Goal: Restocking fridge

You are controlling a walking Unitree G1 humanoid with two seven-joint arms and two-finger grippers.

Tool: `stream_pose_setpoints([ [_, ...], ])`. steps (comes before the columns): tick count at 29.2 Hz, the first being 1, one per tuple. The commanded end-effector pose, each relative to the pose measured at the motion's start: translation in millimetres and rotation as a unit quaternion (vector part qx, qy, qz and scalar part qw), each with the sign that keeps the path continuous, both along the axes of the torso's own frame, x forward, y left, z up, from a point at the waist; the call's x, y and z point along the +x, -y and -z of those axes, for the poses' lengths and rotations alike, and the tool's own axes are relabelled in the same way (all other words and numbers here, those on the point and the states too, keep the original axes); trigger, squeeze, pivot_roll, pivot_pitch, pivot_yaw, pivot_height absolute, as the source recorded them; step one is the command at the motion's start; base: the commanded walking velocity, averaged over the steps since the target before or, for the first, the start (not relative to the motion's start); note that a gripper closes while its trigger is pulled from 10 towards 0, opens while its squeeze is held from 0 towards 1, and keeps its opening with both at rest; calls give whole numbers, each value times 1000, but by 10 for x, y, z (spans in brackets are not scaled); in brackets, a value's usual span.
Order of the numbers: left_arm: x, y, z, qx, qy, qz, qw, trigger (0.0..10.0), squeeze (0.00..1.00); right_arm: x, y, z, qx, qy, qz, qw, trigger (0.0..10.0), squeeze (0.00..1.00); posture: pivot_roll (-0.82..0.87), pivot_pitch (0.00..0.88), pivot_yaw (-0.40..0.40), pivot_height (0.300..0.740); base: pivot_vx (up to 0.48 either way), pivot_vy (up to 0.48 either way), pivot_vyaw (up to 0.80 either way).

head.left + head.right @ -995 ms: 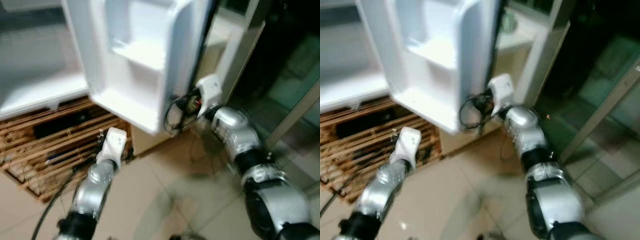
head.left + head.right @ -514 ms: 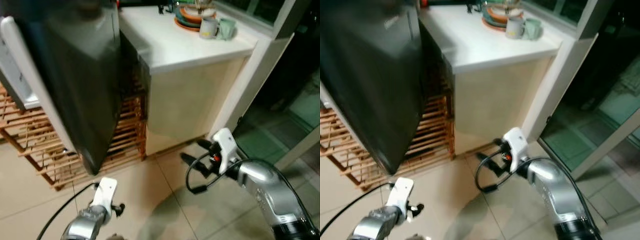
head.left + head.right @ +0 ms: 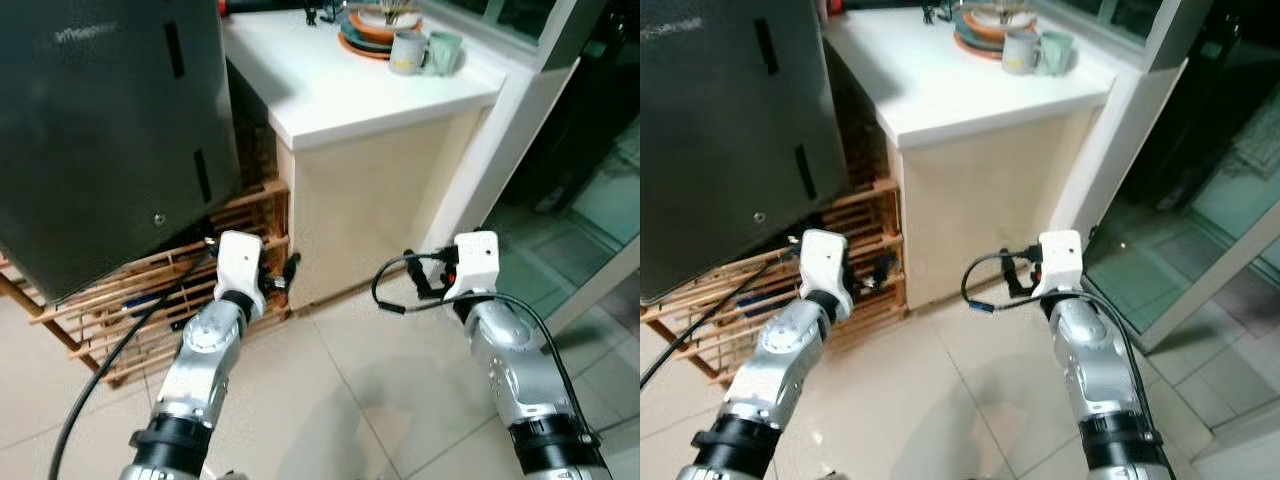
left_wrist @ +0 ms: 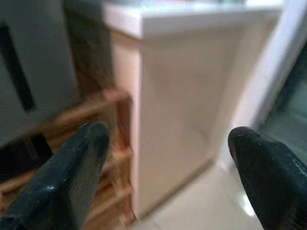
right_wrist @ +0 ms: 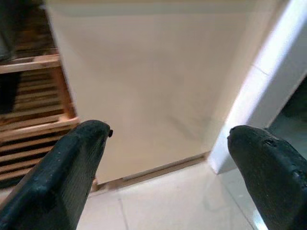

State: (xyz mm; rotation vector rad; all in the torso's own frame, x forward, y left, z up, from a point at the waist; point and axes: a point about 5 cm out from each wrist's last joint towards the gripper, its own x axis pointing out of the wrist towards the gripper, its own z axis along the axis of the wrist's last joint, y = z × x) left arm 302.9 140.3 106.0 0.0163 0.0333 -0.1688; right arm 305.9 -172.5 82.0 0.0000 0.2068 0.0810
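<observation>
Here the dark grey fridge door [image 3: 110, 130] stands shut at the left, its flat face carrying two short black slots and a small round mark near the lower edge. Beneath and behind it sits a slatted wooden rack [image 3: 120, 320] on the pale tiled floor [image 3: 340, 400]. Just right of the fridge door stands a cream cabinet with a white countertop [image 3: 350, 90]. At the far right corner of the countertop rest a stack of orange and green plates [image 3: 372, 35], a grey mug [image 3: 408, 52] and a pale green mug [image 3: 445, 52], the two mugs touching or nearly so, just beside the plates.

The left gripper [image 4: 163, 163] hangs low before the near left corner of the cabinet, where the rack meets it, its two black fingers [image 4: 72, 167] spread wide with nothing between them. The right gripper [image 5: 168, 167] hangs low before the cabinet's front face, near its right edge and a white door frame [image 3: 500, 150]; its fingers [image 5: 72, 167] are likewise spread apart and hold nothing. A black cable [image 3: 390, 290] loops off the right wrist.
</observation>
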Motion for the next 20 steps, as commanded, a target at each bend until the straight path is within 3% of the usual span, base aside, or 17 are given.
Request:
stream_pose_setpoints([
  [1,24,-38,-144,-13,38,-18,999,10000,0,28,11,-3,4,8,17,1000,10000,0,-22,0,-21,740,0,0,0],
  [5,107,-82,-295,7,57,-33,998,10000,0,45,-143,-19,-5,23,-18,1000,10000,0,-19,0,-17,740,85,84,0],
  [9,171,-137,-301,32,41,-58,997,10000,0,56,-213,-37,2,37,-31,999,10000,0,-29,0,-6,740,343,336,0],
  [14,182,-155,-289,30,38,-63,997,10000,0,73,-276,-29,20,47,-36,998,10000,0,-16,0,6,740,380,242,0],
  [17,182,-172,-305,33,42,-67,996,10000,0,74,-285,6,22,42,-36,998,10000,0,-11,0,5,740,429,0,575],
  [20,198,-256,-309,58,41,-96,993,10000,0,92,-345,13,17,45,-56,997,10000,0,0,0,4,740,0,0,498],
])
